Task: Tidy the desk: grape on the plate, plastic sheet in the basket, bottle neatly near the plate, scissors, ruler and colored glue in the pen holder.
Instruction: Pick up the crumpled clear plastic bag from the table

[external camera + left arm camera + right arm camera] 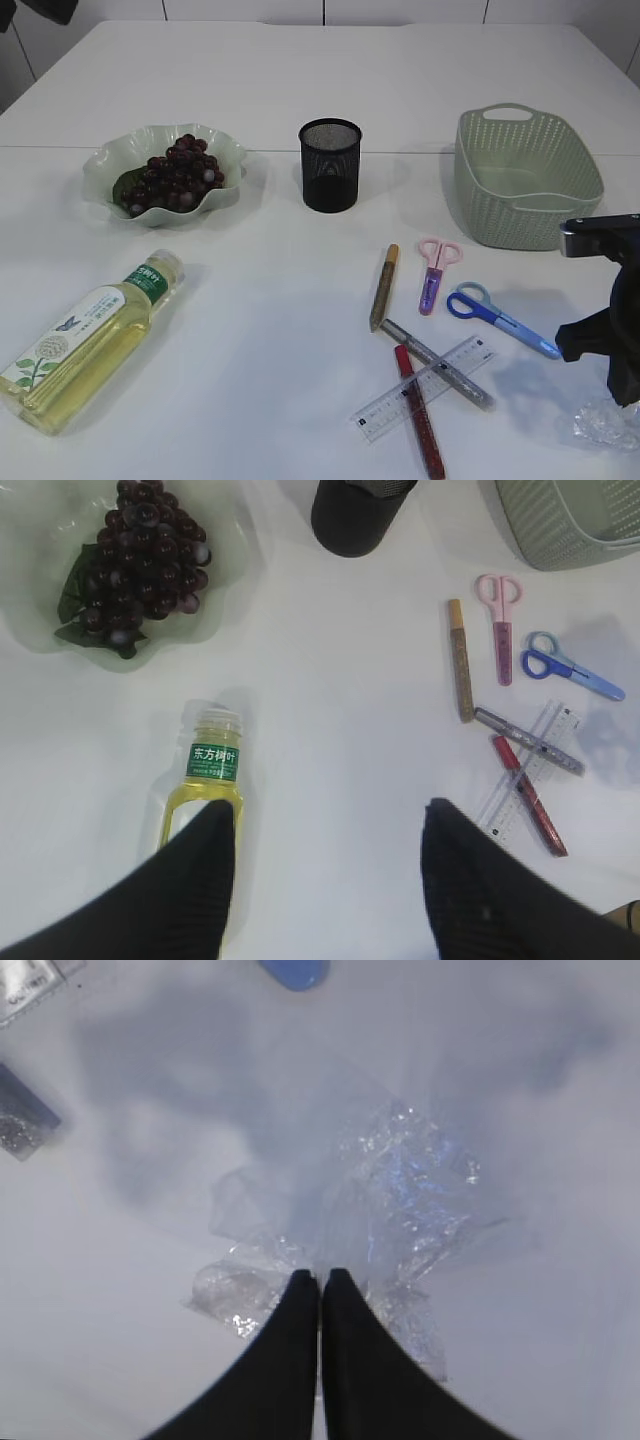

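The crumpled clear plastic sheet (400, 1190) lies on the table at the front right (600, 425). My right gripper (321, 1278) is shut on its near edge. My left gripper (330, 815) is open and empty, high up on the left. The yellow bottle (210, 770) lies on its side at the front left (90, 340). The dark grapes (175, 172) sit on the green plate (105, 165). Pink scissors (436, 270), blue scissors (500, 315), a clear ruler (425, 402) and gold (384, 287), silver (437, 363) and red (420, 425) glue pens lie at the front centre-right.
The black mesh pen holder (330, 165) stands at the middle back. The green basket (525, 175) stands at the back right, with nothing seen in it. The right arm (610, 335) stands over the front right corner.
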Robot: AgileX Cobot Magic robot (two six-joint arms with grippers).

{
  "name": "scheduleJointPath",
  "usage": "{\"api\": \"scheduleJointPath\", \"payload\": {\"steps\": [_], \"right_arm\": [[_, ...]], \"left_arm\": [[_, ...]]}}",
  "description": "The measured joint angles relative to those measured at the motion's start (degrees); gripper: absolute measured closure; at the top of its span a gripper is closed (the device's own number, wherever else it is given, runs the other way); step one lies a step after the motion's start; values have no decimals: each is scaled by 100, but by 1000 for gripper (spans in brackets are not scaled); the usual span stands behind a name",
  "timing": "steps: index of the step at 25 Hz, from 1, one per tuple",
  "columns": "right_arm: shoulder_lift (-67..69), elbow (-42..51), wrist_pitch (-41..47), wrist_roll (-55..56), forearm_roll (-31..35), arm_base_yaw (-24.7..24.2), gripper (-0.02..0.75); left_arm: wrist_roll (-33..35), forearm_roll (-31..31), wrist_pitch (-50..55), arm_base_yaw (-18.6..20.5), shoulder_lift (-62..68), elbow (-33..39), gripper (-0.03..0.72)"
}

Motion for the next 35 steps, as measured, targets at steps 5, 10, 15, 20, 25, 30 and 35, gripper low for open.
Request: {"api": "scheduleJointPath", "payload": {"steps": [5, 10, 15, 20, 25, 30, 35], "right_arm": [[0, -10, 62, -22, 23, 0, 723], [0, -217, 132, -47, 23, 0, 723], [0, -241, 184, -58, 23, 0, 723], [-32, -505, 543, -66, 23, 0, 723], [-96, -1030, 765, -92, 35, 0, 723], [-96, -1585, 993, -106, 35, 0, 723], [85, -2290, 1173, -120, 35, 0, 723]], "left_arm": [[0, 0, 0, 0, 0, 0, 253], [0, -9, 0, 0, 0, 0, 253], [0, -37, 0, 0, 0, 0, 253], [0, -36, 0, 0, 0, 0, 253], [0, -36, 0, 0, 0, 0, 253], [0, -40, 0, 0, 0, 0, 253], [0, -40, 0, 0, 0, 0, 253]]}}
